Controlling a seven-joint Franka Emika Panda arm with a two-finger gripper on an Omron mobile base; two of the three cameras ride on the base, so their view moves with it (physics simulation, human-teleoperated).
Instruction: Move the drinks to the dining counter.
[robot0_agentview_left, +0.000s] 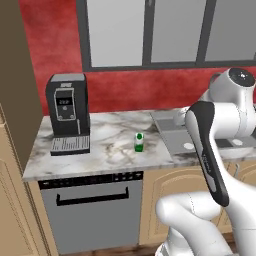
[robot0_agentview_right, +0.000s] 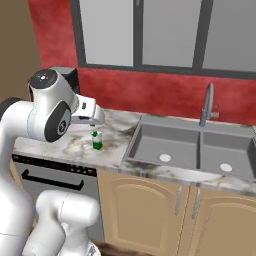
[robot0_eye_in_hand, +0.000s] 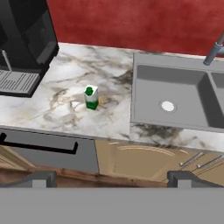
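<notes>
i have the gripper (robot0_eye_in_hand: 111, 177) spread to its full width and holding nothing, its two dark fingertips (robot0_eye_in_hand: 41, 178) poking up at the bottom of the hand view. ahead of the tool and a little to its left, well apart from it, the green-and-white carton (robot0_eye_in_hand: 91, 97) stands upright on the marble worktop (robot0_eye_in_hand: 65, 109). it sits alone on bare stone, between the coffee machine (robot0_eye_in_hand: 24, 39) further off to the tool's left and the sink (robot0_eye_in_hand: 175, 98) to the tool's right, near the sink's edge but not touching it. in the left base view the same carton (robot0_agentview_left: 139, 142) stands close to the worktop's front half; in the right base view it shows just below the hand (robot0_agentview_right: 97, 140).

as i judge it, the step in hand is the reach for this drink. i want to centre the carton between the fingers before descending, so i would slide the tool left and forward first, then drop. the carton is small and light-looking, so a glancing finger could tip it; i would come down straight, jaws on its flat sides, and close low on the body rather than at the green cap.
</notes>
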